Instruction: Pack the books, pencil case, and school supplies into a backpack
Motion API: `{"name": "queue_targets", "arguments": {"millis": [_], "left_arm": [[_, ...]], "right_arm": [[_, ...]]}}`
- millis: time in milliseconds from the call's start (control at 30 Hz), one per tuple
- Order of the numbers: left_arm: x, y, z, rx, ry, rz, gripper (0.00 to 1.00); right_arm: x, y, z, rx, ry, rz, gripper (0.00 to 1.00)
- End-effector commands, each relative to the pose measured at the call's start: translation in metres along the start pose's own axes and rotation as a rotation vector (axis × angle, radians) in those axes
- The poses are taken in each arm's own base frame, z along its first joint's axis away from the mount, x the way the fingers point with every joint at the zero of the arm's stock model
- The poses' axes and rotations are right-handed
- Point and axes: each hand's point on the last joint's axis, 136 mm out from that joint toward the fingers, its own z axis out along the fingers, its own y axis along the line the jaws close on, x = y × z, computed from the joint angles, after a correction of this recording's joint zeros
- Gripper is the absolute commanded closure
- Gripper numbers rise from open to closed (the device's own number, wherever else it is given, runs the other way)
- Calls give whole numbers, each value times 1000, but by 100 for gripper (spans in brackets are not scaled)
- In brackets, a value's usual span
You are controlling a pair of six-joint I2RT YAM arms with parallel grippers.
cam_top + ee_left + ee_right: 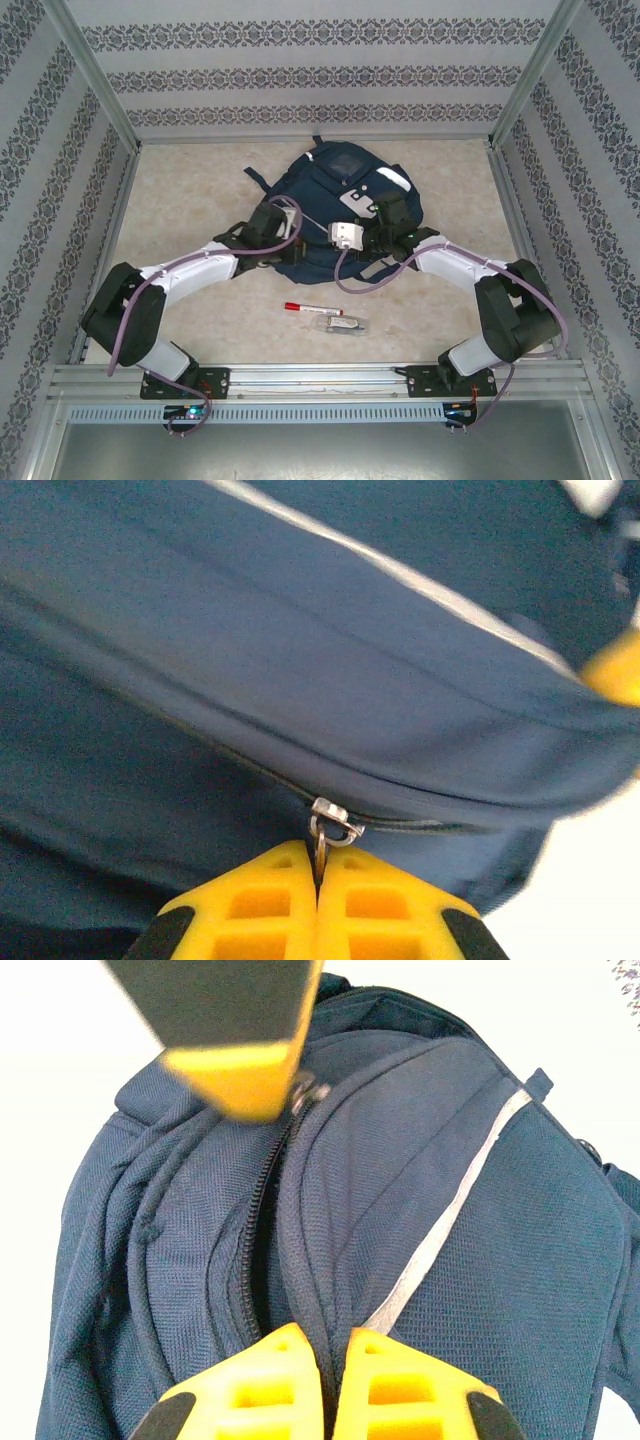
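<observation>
Yellow fingertips (265, 905) of the left end effector (318, 895) sit at the bottom edge of the left wrist view. They are pressed together on the metal zip pull (333, 823) of the navy backpack (300, 660). The pull tab stands upright between the pads, and the slider rests on the zip track (250, 765) just above them.

The right end effector (330, 1370) is closed on a raised fold of backpack fabric beside the white reflective stripe (440, 1230). In the right wrist view, the left end effector's yellow tip appears at the top, touching the slider.

From above, the backpack (335, 185) lies flat near the middle of the worktop (200, 180), with both end effectors on its near half. A white marker pen (300, 308) with a red cap and a clear-wrapped item (342, 324) lie on the worktop between the backpack and the arm bases, apart from both end effectors.

Step in hand, as judged: working the zip, most likely to open a compartment, since supplies are not yet packed. Whether the track is open or closed along its length cannot be determined.

Next move requirements:
1. Draw the pull along the curved track, following its line.
2. Maintain the right-hand pinch so the fabric stays taut and the bag does not slide.
</observation>
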Motion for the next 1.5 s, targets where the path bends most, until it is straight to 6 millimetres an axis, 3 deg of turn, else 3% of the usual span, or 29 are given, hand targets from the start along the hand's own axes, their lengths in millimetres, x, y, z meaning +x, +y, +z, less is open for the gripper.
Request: {"name": "queue_targets", "arguments": {"millis": [0,100,200,300,333,433,567,733,800,833,900,933,1033,1100,1133,1233,1367,1467], "left_arm": [[11,64,-10,-131,30,-98,100],[10,65,-14,-95,36,-71,100],[5,30,-16,62,43,-59,100],[0,-8,-23,137,19,9,100],[-2,-18,-25,150,5,35,100],[-7,-40,-27,198,-6,54,100],[-13,-50,-24,238,11,10,100],[-17,-49,-26,238,-17,-3,100],[-19,-38,-29,195,-35,-15,100],[-20,-29,-32,166,-43,-25,100],[-19,13,-33,41,-60,-83,100],[-17,32,-33,-6,-57,-117,100],[-17,77,-41,-115,-63,-197,100],[-15,92,-49,-216,-48,-154,100],[-13,89,-50,-223,-28,-125,100],[-7,61,-46,-120,12,-115,100],[-3,12,-43,45,-11,-120,100],[-2,-6,-43,81,-39,-68,100]], "right_arm": [[28,-3,-12,17,84,-3,100],[31,-10,-13,30,87,24,100],[15,-3,-11,9,37,30,77],[-27,14,-15,-71,-131,48,62],[-45,19,-15,-94,-201,49,60],[-69,22,1,-65,-193,44,57],[-60,6,27,10,-122,96,52],[-33,-6,33,63,-33,119,61],[-22,-5,31,78,6,106,63],[-11,-5,28,93,45,102,66],[15,-5,13,124,120,63,93],[20,-5,7,130,131,52,99],[36,-14,-9,167,150,63,100],[43,-26,-18,199,151,88,97],[44,-34,-20,218,149,113,83],[22,-40,-21,187,63,168,71],[-33,-20,-16,58,-120,151,58],[-52,-12,-6,16,-138,110,56]]}}
